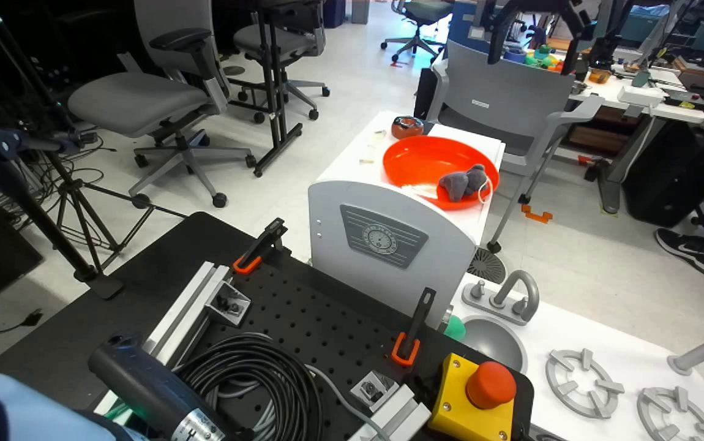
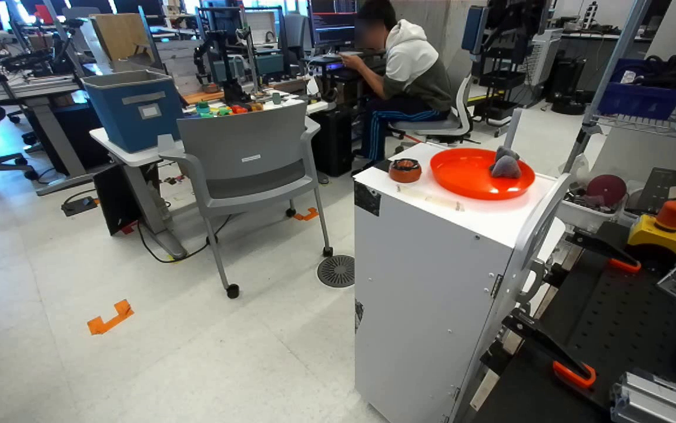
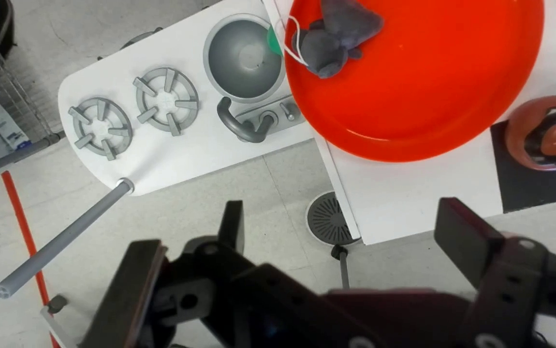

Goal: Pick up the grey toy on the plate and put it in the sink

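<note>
Grey, white-looped toy on orange plate, pincer spread; wrist view shows the sink an exterior view hides.

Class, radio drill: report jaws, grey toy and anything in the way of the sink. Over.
Jaws open, empty. Grey toy on orange plate, near rim. Grey panel stands between plate and sink, possibly in the way.

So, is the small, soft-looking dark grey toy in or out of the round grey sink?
Out: every view shows the grey toy lying on the shallow round orange dish.
</note>
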